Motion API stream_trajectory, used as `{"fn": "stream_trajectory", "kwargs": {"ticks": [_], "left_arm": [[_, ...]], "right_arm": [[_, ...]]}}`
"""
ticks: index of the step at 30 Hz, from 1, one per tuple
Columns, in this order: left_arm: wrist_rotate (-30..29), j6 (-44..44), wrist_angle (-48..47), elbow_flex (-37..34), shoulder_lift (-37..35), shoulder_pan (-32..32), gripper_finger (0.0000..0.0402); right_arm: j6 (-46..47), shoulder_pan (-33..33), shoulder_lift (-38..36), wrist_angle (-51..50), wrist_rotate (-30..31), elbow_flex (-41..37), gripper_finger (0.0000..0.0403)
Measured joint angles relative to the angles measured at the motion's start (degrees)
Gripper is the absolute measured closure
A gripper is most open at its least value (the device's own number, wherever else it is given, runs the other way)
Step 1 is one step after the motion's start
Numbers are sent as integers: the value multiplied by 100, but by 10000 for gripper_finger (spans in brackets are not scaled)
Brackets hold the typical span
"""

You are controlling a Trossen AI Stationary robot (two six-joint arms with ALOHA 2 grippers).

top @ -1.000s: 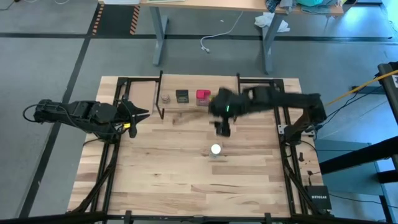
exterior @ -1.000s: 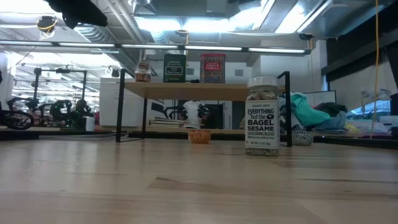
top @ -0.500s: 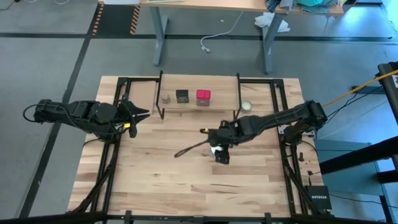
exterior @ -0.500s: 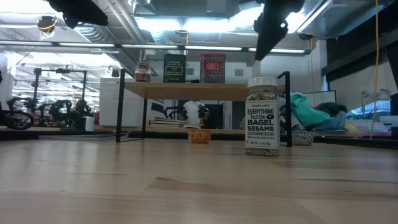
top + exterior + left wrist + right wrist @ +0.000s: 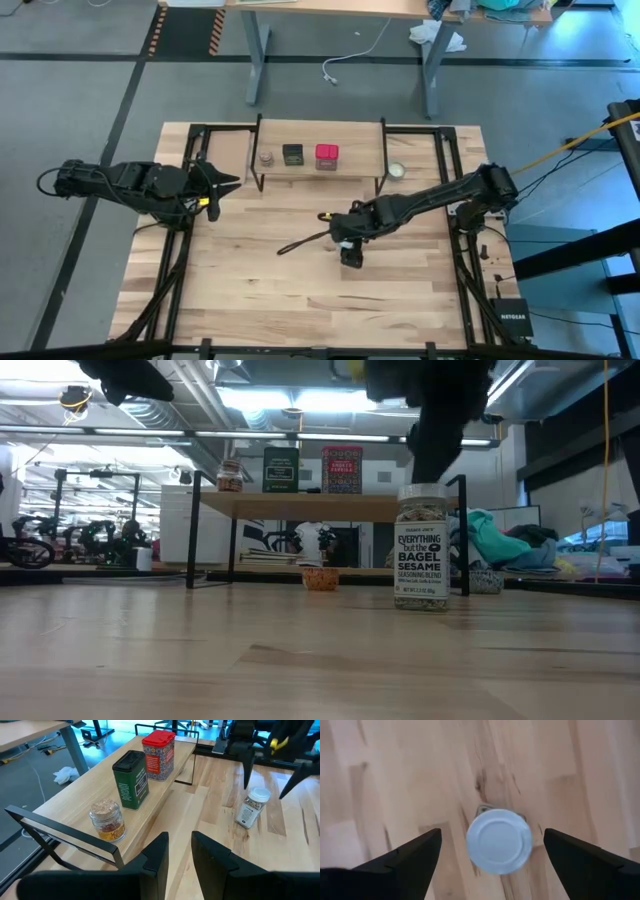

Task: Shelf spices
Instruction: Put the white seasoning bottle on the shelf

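Right gripper [image 5: 490, 852] hangs directly above the bagel sesame seasoning jar [image 5: 421, 547], fingers spread wide with one dark finger [image 5: 402, 860] on each side of the white lid [image 5: 498, 840], neither touching it. From my right wrist camera I look straight down on that round lid against the plank tabletop [image 5: 395, 780]. In the high view the right arm reaches from the table's right side toward the middle, and its gripper [image 5: 349, 248] covers the jar from above. At table height I see the jar standing upright on the wood, label facing the camera, with the dark gripper body just over its lid.

On the shelf [image 5: 320, 166] I count three spices in a row: the small cork-topped round jar [image 5: 106, 819], the dark green square tin [image 5: 131, 779] beside it, and the red square box [image 5: 158, 755] next along. All three stand upright on the light-wood board, apart from each other. The seasoning jar sits on the table in front of the shelf, well apart from it.

Left gripper [image 5: 179, 850] waits at the table's left side, near the shelf's left end, its two fingers slightly parted with nothing between them. A round speckled bowl stands on the table just past the shelf's right leg.
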Motion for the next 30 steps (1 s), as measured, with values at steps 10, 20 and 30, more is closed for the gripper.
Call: {"fn": "stream_trajectory", "kwargs": {"ticks": [10,20,30], "left_arm": [[0,0,-11,-2,0,0,325],[0,0,-7,-2,0,0,325],[-1,-24,-7,-2,0,1,325]], "right_arm": [[-63,0,439,-60,-38,-63,50],[-180,0,490,87,-23,-58,197],[-248,0,466,-192,-175,131,199]]}}
